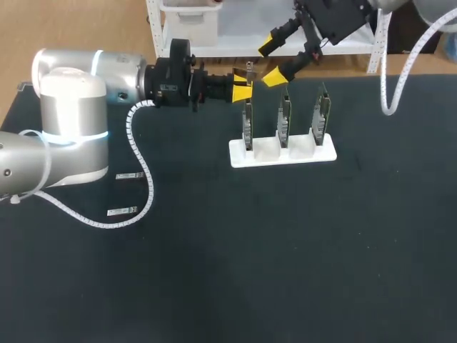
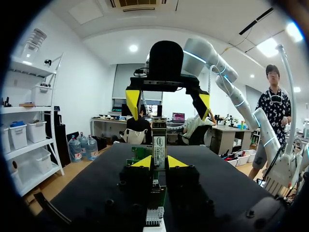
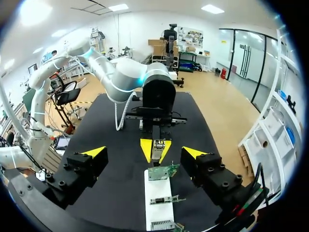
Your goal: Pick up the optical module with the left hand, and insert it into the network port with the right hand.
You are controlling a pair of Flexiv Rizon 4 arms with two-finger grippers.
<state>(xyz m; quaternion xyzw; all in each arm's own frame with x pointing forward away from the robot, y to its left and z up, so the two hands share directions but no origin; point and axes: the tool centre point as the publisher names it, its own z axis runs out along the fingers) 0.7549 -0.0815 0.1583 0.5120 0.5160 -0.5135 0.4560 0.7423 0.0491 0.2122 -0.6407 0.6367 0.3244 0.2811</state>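
The left claw (image 1: pixel 241 84) is gripping the optical module (image 1: pixel 248 70) above the tabletop (image 1: pixel 285 250), in the upper middle of the head view. Its yellow tips are pressing on the module from two sides with only a narrow gap between them. In the left wrist view, the left claw (image 2: pixel 159 162) is holding the optical module (image 2: pixel 159 140) so that the module is rising between the tips, so its long axis is apparently standing upright, across the fingers rather than along them.

The right claw (image 1: pixel 271 62) is hanging just to the upper right of the module in the head view, spread wide and holding nothing. In its own wrist view the right claw (image 3: pixel 145 152) is facing the left claw (image 3: pixel 156 148) almost head-on. The optical module (image 3: pixel 157 149) is sitting straight ahead of it, on the line between its open fingers but beyond their tips.

This is the relation the handover is resting on. The right claw is the nearer free one, and it is probably needing a short advance along its own axis to bracket the exposed upper part of the module.

The white rack (image 1: pixel 243 158) is standing just below both claws, carrying three upright boards (image 1: pixel 284 121). Which port is being aimed at is too small to tell.
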